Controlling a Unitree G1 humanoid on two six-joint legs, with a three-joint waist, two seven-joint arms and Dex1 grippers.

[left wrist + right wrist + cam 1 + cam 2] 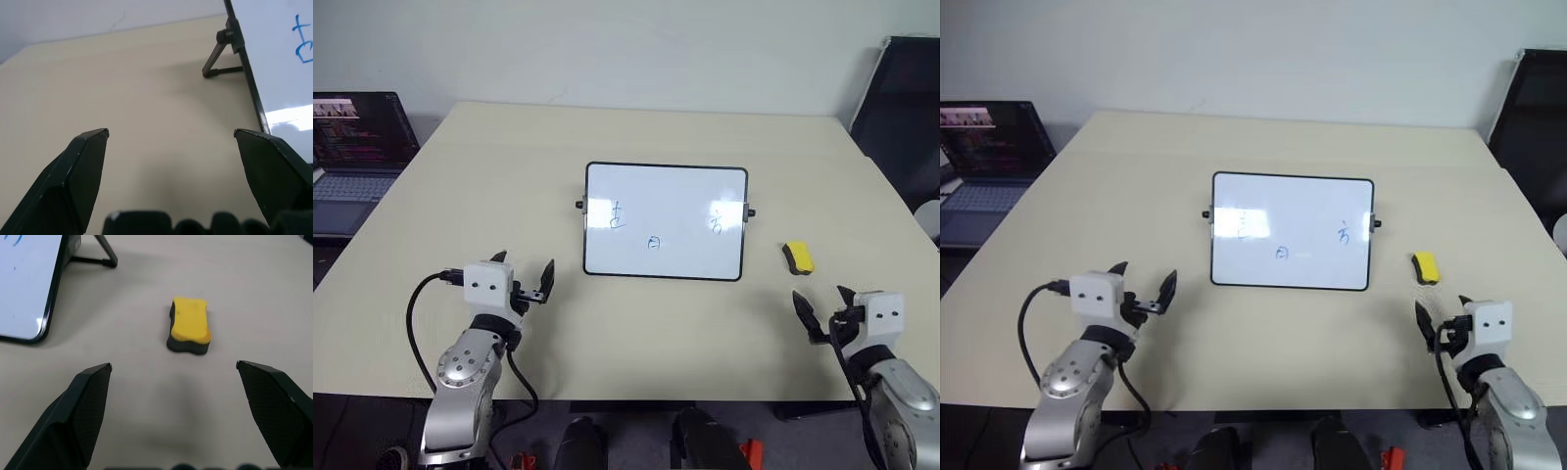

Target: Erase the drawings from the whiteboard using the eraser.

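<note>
— Right wrist view first: what do you see past your fingers?

— Both black fingers of my right gripper [173, 366] are spread wide with nothing between them. Ahead of them the eraser [190, 325] lies flat on the beige table [254, 293], yellow side up, dark underside on the surface. It is apart from my fingertips, untouched.

— And where is the whiteboard?

— From my head, the whiteboard [666, 222] stands near the middle of the table, propped on a small rear stand, tilted back. The eraser sits just off its right edge, near the lower right corner, not touching the frame.

— The drawings?

— Three small blue drawings [652, 241] are on the board: one toward the left, one low in the middle, one toward the right edge. I cannot read them.

— Your left side?

— My left gripper [522, 275] hovers over the table off the board's lower left corner, fingers parted and empty. Through that wrist I see the board's black frame and its side knob, with a bit of blue ink.

— Anything else around?

— A laptop [354, 157] sits open beyond the table's far left corner, screen lit.
</note>
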